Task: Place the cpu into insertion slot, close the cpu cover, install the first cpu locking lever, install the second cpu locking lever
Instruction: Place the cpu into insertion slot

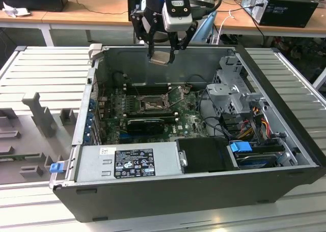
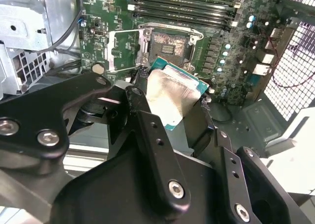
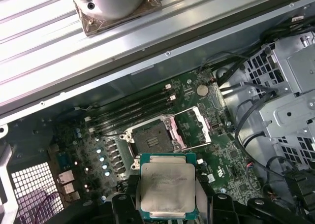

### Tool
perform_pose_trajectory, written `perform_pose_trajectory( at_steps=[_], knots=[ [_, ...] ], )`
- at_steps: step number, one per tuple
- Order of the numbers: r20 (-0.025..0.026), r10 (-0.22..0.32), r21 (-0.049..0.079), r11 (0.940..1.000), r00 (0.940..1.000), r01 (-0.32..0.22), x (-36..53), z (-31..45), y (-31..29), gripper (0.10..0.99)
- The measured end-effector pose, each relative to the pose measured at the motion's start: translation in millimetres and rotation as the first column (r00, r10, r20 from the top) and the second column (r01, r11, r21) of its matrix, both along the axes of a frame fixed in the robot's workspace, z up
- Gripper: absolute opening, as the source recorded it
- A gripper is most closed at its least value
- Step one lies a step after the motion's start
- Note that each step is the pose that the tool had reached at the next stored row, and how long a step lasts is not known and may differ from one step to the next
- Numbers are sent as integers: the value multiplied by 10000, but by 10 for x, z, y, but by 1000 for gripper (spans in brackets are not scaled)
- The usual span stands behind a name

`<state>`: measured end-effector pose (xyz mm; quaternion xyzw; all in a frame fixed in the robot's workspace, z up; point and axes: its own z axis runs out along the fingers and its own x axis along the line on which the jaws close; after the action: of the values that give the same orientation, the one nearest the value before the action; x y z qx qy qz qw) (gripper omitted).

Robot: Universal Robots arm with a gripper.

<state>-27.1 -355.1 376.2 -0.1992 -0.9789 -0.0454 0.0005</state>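
Chip [image 3: 167, 189] clamped in pincer [image 1: 162, 56] by its edges; open socket [image 3: 152, 138] lies well below. Likely light, stiff, slick on top, delicate underneath: hold edges only.

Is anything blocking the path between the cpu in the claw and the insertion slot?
Nothing visible. The claw holds the cpu above the board; the insertion slot lies bare below, and the cpu cover is swung open to one side, off it.
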Motion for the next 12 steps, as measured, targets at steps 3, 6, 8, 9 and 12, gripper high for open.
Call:
perform_pose_trajectory(
  at_steps=[3, 6, 8, 9, 12],
  knots=[
    [0, -217, 0, 9998, 9998, 217, 0, 0, 0, 537],
    [0, -392, 0, 9992, 9992, 392, 0, -1, 0, 537],
    [0, -547, 0, 9985, 9985, 547, 0, -1, 0, 537],
    [0, -599, 0, 9982, 9982, 599, 0, -1, 0, 537],
    [0, -856, 0, 9963, 9963, 856, 0, -2, 0, 537]
  ],
)
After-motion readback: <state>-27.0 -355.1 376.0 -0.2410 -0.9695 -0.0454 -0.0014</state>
